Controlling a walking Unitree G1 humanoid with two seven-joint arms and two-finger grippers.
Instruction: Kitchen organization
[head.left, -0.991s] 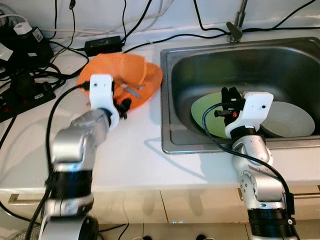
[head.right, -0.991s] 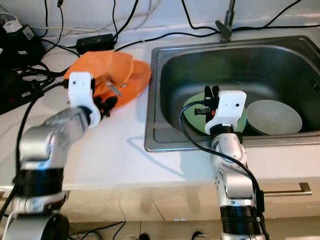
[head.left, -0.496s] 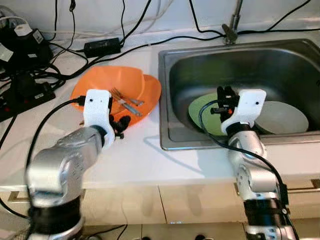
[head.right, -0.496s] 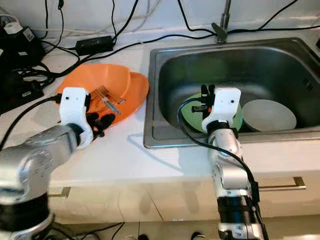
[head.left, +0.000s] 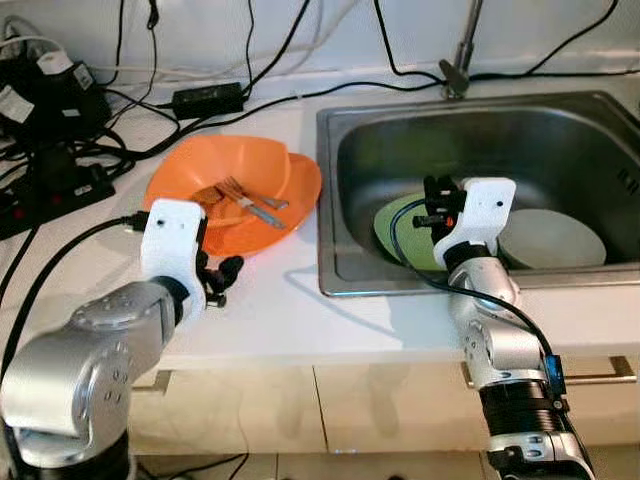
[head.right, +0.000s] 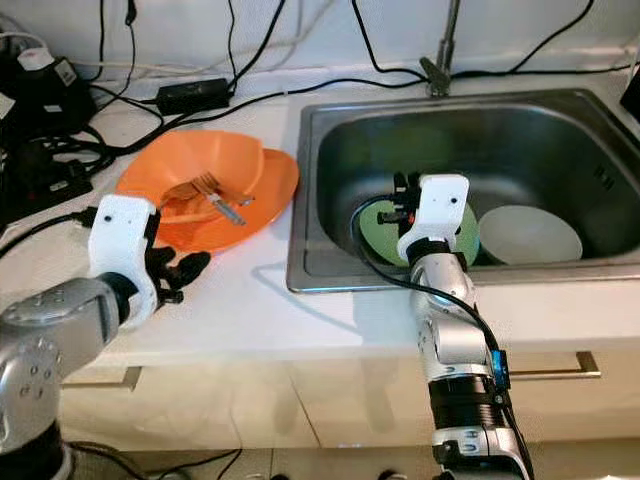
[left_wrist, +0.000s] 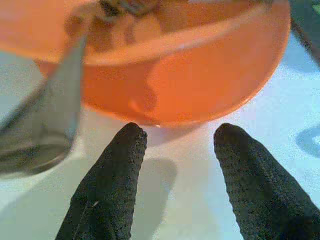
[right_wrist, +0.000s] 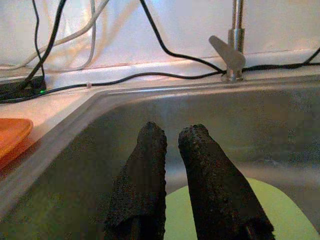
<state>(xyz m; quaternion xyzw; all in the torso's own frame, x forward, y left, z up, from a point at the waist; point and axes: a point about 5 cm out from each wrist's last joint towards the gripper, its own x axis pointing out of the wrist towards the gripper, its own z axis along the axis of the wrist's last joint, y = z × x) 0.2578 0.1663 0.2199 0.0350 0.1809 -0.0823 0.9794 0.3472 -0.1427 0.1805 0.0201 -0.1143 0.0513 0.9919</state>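
Orange bowl: released on countertop, forks inside.
Left gripper: withdrawn toward front edge, fingers wide, empty.
Right gripper: over green plate, fingers narrow.

Green plate partly behind the right end effector; blurred grey object at the wrist view's edge.

You are looking at a home kitchen. A stainless steel sink is set into a white countertop, with a tap at its far edge. Dishes lie in the basin. Cabinet fronts with a metal handle run beneath. To the far left, black cables and power adapters clutter the counter.
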